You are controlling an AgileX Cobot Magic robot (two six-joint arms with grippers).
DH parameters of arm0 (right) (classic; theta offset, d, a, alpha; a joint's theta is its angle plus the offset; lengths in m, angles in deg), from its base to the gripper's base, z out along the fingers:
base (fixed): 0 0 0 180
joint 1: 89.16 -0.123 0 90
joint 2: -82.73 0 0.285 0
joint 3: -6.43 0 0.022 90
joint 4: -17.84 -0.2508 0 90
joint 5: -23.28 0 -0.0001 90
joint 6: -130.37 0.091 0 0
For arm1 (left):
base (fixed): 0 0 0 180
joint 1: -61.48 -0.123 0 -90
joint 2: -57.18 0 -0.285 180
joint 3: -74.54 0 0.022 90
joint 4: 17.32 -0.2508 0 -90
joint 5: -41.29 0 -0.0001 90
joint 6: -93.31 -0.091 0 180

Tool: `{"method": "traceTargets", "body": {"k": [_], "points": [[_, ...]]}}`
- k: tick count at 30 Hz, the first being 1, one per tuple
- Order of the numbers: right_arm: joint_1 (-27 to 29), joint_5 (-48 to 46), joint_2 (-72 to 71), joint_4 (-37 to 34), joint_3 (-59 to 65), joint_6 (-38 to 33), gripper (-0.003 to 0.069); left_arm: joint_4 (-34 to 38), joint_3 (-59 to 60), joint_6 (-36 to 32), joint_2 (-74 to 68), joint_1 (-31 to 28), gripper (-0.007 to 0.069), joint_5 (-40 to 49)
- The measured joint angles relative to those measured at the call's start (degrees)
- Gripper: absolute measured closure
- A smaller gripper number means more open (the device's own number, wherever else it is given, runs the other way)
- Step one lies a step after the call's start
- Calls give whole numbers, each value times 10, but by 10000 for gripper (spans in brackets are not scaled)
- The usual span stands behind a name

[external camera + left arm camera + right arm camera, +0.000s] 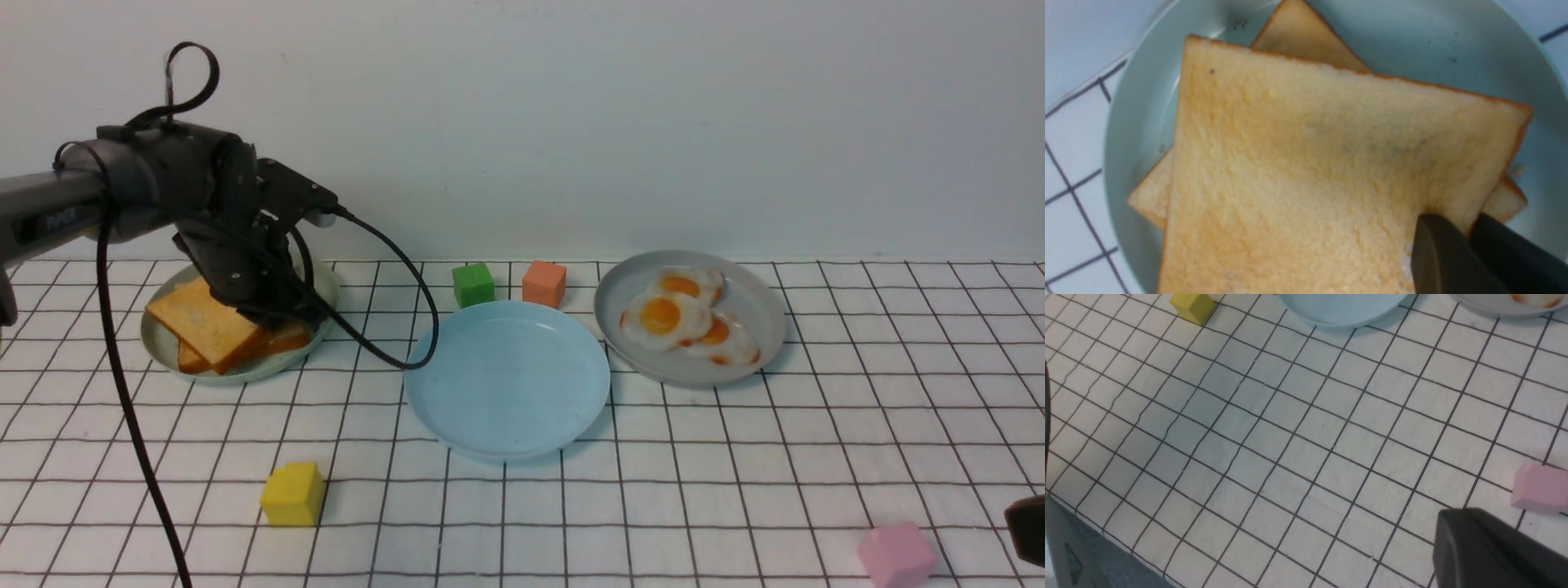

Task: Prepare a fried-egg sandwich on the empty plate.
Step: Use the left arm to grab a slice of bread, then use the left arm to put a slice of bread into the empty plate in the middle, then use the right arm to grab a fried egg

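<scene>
Toast (pixel 208 322) is stacked on the pale green plate (pixel 163 349), far left of the cloth (pixel 735 457). Square slices, golden-brown w/ darker orange crust, surface looks grainy up close. Top slice (pixel 1306 171) sits skewed over the one under it & tilted, one side raised. L gripper (pixel 1468 230) is clamped on that top slice at one edge, one finger over the face, the other past the crust edge.

Eggs (pixel 663 317): three, glossy white w/ orange yolks, overlapping on the grey plate (pixel 771 339) on the right. Blue plate (pixel 506 384) sits btwn the two plates, nearer the cam. It's round, shallow, low rim, bare.

R gripper (pixel 1457 535) is closed, over the cloth at near right, just beside a pink cube (pixel 1539 490). Also a green cube (pixel 473 284) + orange cube (pixel 544 282) just behind the blue plate, and a yellow cube (pixel 292 493) front-left.
</scene>
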Motion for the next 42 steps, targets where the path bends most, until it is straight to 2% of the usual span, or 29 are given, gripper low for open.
{"method": "traceTargets", "body": {"k": [5,8,9,10,12,18,22,25,29,30,31,34,36,39,40,41,42], "points": [[0,-2,0,1,0,0,641,35,1,11,72,15,582,24],[0,-3,0,4,0,0,640,67,0,13,114,58,582,34],[0,-3,0,11,0,0,638,82,-1,13,125,100,582,39],[0,-4,0,12,0,0,638,82,-1,13,125,105,582,39],[0,-4,0,17,0,0,637,93,-1,14,115,168,582,39],[0,-16,0,18,0,0,633,82,1,29,55,255,582,1],[0,-31,0,18,0,0,631,74,1,39,32,271,578,-15],[0,-37,0,18,0,0,629,72,1,39,27,274,535,-16],[0,-37,0,18,0,0,627,69,1,41,26,275,394,-7],[0,-37,0,18,0,0,627,69,1,41,26,275,386,-6],[0,-37,0,18,0,0,627,68,1,43,27,275,315,1],[0,-34,0,19,0,0,626,67,1,53,34,275,200,31],[0,-29,2,20,0,0,623,67,1,75,51,278,174,60],[0,-3,12,20,0,0,619,66,-4,116,101,283,200,94],[0,18,23,17,0,0,617,66,-7,147,141,287,239,107],[0,26,28,16,0,1,616,66,-8,147,148,287,256,109],[0,47,43,14,0,3,614,67,-10,164,182,291,305,121]]}}
